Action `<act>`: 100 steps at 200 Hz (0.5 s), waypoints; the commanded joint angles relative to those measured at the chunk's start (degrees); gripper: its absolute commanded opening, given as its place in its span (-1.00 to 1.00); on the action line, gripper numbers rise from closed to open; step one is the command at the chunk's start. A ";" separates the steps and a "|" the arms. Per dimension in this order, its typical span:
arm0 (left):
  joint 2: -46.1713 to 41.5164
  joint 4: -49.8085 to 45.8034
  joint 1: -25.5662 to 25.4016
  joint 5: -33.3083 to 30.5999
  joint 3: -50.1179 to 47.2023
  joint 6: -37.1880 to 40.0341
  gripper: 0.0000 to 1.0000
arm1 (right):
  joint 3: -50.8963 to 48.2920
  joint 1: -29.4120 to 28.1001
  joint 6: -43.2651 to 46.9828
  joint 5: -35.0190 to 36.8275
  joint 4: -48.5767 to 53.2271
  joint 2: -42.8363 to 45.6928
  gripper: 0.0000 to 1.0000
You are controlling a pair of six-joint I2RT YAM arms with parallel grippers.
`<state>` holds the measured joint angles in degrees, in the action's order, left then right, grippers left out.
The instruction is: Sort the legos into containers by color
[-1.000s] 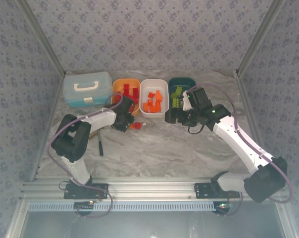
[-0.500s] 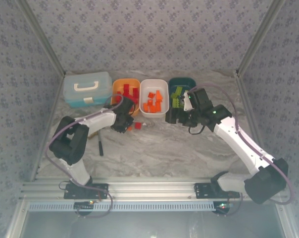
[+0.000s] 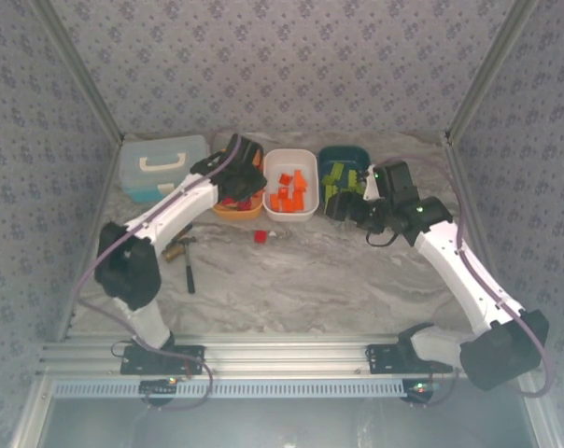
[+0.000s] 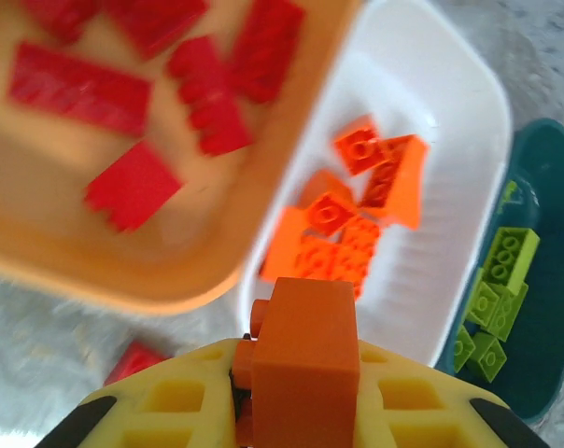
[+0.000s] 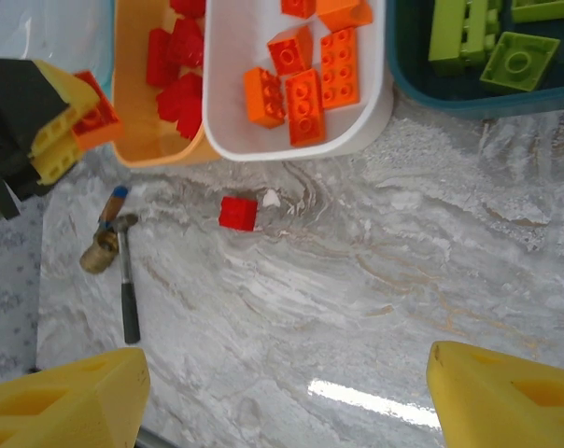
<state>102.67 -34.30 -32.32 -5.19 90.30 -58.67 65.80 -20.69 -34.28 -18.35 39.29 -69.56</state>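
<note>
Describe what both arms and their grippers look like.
The left arm and right arm have white links, black joints and looping purple cables. The left gripper and right gripper have chunky yellow fingers with moulded recesses.

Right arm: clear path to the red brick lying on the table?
Probably yes. The right gripper is open and the red brick lies on bare table before the white tray, nothing over it. The left gripper holds an orange brick up by the orange tray.

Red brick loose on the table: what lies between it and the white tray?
Bare marble table, apart from a tiny white scrap beside the red brick, seen in the right wrist view.
</note>
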 commanded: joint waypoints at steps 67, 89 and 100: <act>33.55 -14.24 -0.55 -2.68 43.67 22.26 -0.58 | 7.06 2.19 -4.17 1.63 1.62 -4.78 0.63; 39.29 -21.59 -0.56 -6.41 52.62 23.13 -0.62 | 6.82 2.21 -3.51 1.37 2.71 -4.23 0.63; 40.14 -22.51 -0.55 -7.37 53.28 23.62 -0.62 | 6.62 2.31 -3.27 1.36 2.81 -3.88 0.63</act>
<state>140.68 -47.22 -32.80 -7.97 138.52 -38.54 71.55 -18.72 -37.76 -16.91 39.44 -74.56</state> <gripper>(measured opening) 0.260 0.816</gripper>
